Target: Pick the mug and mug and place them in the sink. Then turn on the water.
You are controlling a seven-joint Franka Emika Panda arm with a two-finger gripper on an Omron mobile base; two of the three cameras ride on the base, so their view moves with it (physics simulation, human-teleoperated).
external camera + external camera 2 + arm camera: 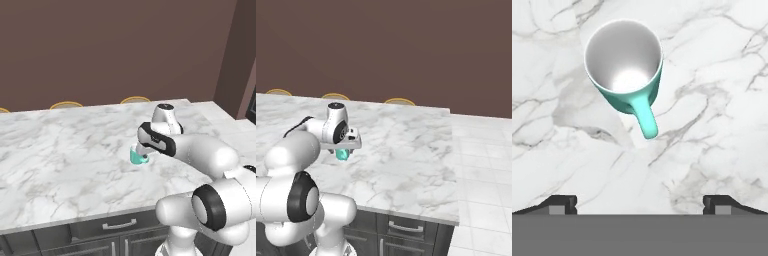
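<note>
The teal mug (624, 62) stands upright on the marble counter (712, 75) in the upper middle of the hand view, under the jaws, which gape wide and empty; it looks light, rigid and slick, best pinched across the rim wall, clear of the handle.

Teal mug (626, 70) w/ white inside; white-grey veined marble counter (712, 100).
</note>
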